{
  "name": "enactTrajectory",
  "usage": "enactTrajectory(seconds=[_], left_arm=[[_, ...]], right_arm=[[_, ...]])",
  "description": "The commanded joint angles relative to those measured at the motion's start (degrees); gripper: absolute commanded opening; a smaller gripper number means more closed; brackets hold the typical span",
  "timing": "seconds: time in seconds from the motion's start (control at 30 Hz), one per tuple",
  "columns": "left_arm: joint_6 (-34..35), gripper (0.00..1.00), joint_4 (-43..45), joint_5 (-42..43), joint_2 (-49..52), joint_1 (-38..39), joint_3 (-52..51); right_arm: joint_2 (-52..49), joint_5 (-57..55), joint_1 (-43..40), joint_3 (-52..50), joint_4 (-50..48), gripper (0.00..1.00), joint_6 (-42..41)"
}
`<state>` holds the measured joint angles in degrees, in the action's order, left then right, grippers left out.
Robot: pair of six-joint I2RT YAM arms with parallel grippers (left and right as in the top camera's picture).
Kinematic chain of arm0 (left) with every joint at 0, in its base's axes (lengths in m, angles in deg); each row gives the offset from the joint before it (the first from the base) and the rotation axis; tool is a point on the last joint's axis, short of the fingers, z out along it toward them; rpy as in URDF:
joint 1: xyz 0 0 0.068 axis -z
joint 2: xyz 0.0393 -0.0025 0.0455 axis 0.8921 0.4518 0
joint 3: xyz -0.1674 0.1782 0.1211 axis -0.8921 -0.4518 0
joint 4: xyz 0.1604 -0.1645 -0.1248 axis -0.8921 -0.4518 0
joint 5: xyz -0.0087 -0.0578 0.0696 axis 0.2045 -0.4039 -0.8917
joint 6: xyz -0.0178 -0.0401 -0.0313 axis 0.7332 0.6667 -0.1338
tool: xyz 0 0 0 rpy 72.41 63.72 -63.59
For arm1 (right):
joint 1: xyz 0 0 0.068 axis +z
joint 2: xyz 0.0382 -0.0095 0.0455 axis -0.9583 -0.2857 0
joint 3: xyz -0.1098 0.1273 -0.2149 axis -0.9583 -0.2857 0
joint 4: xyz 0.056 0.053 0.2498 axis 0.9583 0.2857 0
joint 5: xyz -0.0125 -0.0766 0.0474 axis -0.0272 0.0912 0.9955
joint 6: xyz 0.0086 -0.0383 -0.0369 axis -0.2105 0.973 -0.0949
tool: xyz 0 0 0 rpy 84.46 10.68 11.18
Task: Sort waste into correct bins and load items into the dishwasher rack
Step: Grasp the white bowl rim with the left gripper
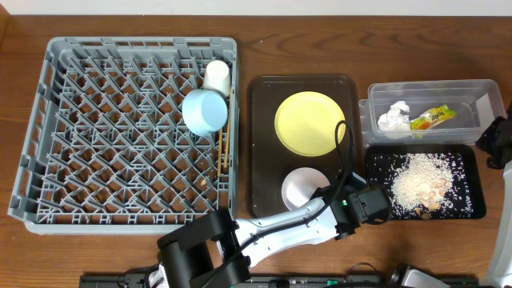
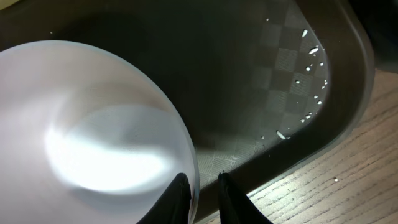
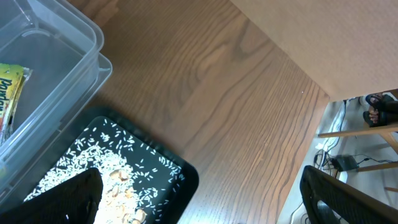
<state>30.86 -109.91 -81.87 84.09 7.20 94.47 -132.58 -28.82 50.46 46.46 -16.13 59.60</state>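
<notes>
The white bowl (image 1: pixel 302 186) (image 2: pixel 93 137) stands on the brown serving tray (image 1: pixel 260 160) below the yellow plate (image 1: pixel 310 122). My left gripper (image 1: pixel 326 194) (image 2: pixel 202 180) is slightly open around the bowl's right rim, one finger inside and one outside. My right gripper (image 1: pixel 496 140) (image 3: pixel 205 199) hangs wide open over the table's right edge, holding nothing. The clear tub (image 1: pixel 480 88) (image 3: pixel 68 43) holds the napkin (image 1: pixel 394 118) and the wrapper (image 1: pixel 430 118) (image 3: pixel 9 99). Rice scraps (image 1: pixel 420 186) (image 3: pixel 106 180) lie in the black tray (image 1: pixel 472 160) (image 3: pixel 180 177).
The grey dishwasher rack (image 1: pixel 48 120) fills the left side and holds a light blue bowl (image 1: pixel 204 110), a white cup (image 1: pixel 216 76) and chopsticks (image 1: pixel 226 148) along its right edge. A few rice grains (image 2: pixel 308 65) dot the serving tray's corner.
</notes>
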Motion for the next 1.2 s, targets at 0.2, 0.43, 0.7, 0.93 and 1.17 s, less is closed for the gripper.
enactTrajectory(seconds=[0.2, 0.43, 0.7, 0.93, 1.17], left_arm=[[0.31, 0.20, 0.04, -1.07, 0.98, 0.13, -0.61], [0.31, 0.20, 0.07, -1.07, 1.60, 0.13, -1.22], [0.31, 0.20, 0.02, -1.07, 1.90, 0.13, -1.22], [0.33, 0.19, 0.02, -1.09, 1.90, 0.13, -1.22], [0.31, 0.06, -0.39, -1.07, 1.86, 0.07, -1.20]], right_arm=[[0.85, -0.85, -0.46, 0.76, 0.09, 0.99, 0.00], [0.85, -0.85, -0.46, 0.76, 0.09, 0.99, 0.00], [0.85, -0.85, -0.46, 0.76, 0.09, 0.99, 0.00], [0.85, -0.85, -0.46, 0.76, 0.09, 0.99, 0.00], [0.85, -0.85, -0.46, 0.76, 0.09, 0.99, 0.02]])
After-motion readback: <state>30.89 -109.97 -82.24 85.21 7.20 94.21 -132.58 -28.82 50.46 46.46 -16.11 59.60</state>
